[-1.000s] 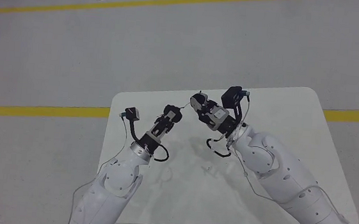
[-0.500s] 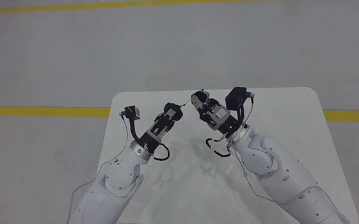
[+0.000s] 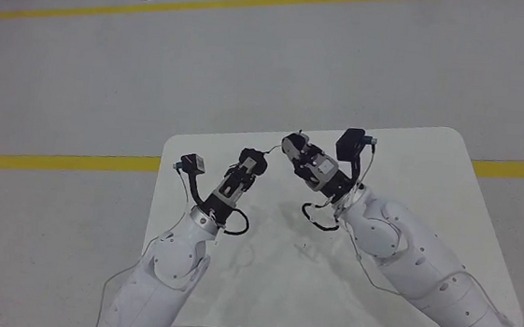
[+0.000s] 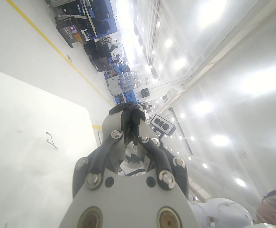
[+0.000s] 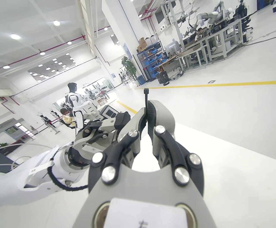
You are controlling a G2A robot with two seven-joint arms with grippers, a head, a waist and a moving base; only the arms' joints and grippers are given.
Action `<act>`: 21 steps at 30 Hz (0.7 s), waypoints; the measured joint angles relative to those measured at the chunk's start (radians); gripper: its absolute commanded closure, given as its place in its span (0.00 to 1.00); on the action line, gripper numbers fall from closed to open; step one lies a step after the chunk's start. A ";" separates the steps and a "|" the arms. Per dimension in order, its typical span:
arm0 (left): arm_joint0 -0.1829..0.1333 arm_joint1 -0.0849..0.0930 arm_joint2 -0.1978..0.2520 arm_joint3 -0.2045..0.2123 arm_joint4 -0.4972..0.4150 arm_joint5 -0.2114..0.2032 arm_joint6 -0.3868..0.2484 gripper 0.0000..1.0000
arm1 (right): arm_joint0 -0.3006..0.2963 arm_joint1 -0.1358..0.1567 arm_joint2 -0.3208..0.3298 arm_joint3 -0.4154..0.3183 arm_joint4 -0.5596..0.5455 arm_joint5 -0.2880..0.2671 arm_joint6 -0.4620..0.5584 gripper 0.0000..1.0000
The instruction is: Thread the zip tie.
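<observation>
Zip tie is held above the bench. Right end effector pinches it below the head. Left end effector is pressed together, apparently on the tail. I judge the tie light, springy and slick, so grip it near the ends.

— We get bright, even light from overhead; in the top view the counter and floor look pale and flat.
— And in the left wrist view we see ceiling lamps flaring into broad glare, the counter washed out.
— In the right wrist view straight lines bow toward the edges, and small highlights sit on the bolts of the right pincer.
</observation>
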 measured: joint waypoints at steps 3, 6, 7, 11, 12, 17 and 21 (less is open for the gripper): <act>0.000 -0.002 -0.001 -0.003 -0.002 0.000 0.003 1.00 | 0.005 0.005 -0.005 0.002 0.020 0.000 -0.006 1.00; 0.000 -0.003 -0.002 -0.007 -0.003 0.000 0.005 1.00 | 0.009 0.009 -0.011 0.006 0.028 0.000 -0.012 1.00; -0.001 -0.004 -0.002 -0.008 -0.004 0.000 0.006 1.00 | 0.010 0.011 -0.013 0.008 0.030 0.000 -0.013 1.00; -0.002 -0.006 -0.001 -0.010 -0.007 0.000 0.005 1.00 | 0.016 0.016 -0.019 0.015 0.039 0.000 -0.017 1.00; -0.003 -0.007 -0.001 -0.010 -0.008 0.000 0.005 1.00 | 0.018 0.017 -0.021 0.016 0.042 0.000 -0.017 1.00; -0.008 -0.010 0.000 -0.007 -0.009 0.000 0.001 1.00 | 0.026 0.022 -0.028 0.022 0.058 0.000 -0.020 1.00; -0.013 -0.012 -0.001 0.000 0.000 0.000 0.004 1.00 | 0.030 0.026 -0.025 0.013 0.068 0.000 -0.034 1.00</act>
